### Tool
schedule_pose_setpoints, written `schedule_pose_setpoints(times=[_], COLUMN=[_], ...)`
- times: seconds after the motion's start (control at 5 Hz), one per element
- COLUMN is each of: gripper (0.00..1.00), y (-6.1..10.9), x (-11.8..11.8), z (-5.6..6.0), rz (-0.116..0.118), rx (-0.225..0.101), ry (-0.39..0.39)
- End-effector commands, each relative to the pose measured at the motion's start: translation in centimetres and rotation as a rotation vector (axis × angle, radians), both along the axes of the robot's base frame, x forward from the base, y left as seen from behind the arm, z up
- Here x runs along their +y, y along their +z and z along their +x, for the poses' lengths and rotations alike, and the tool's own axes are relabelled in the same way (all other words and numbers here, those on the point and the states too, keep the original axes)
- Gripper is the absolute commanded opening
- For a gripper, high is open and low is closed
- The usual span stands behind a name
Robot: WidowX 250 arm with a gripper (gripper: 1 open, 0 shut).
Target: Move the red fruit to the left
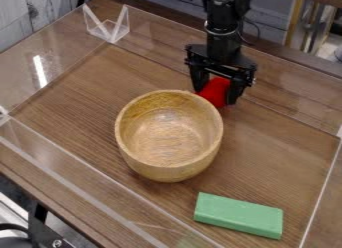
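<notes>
- the gripper (218, 85) points down, jaws spread either side of the red fruit (214, 90)
- the fruit sits on the table (287, 142) just behind the wooden bowl (168, 135)

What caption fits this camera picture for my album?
Open end effector straddles the red fruit behind a wooden bowl; a green block lies nearby.

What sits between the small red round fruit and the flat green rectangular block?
Only bare wooden tabletop, in the camera view; the round wooden bowl sits off to the left of that stretch.
</notes>
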State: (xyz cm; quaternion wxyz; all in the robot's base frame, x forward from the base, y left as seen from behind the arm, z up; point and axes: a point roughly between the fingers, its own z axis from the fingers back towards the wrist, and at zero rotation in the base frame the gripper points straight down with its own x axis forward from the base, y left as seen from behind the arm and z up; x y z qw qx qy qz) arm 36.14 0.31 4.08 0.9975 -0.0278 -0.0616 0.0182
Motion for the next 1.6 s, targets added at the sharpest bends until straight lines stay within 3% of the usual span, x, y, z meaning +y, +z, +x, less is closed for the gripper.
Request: schedule_pose_setpoints(times=[0.0,0.4,0.6,0.8,1.4], gripper=[0.00,0.00,0.00,0.00,0.00], y=[2.1,6.6,9.0,9.8,7.0], x=[0.6,2.2,4.8,8.0,13.9], z=[1.0,0.9,0.8,1.1,1.4], rz=[0.000,-0.023,-0.020,-0.005,0.034], rx=[-0.067,-0.139,-0.183,-0.202,-0.189], ry=[-0.001,0.034,0.087,0.131,0.143])
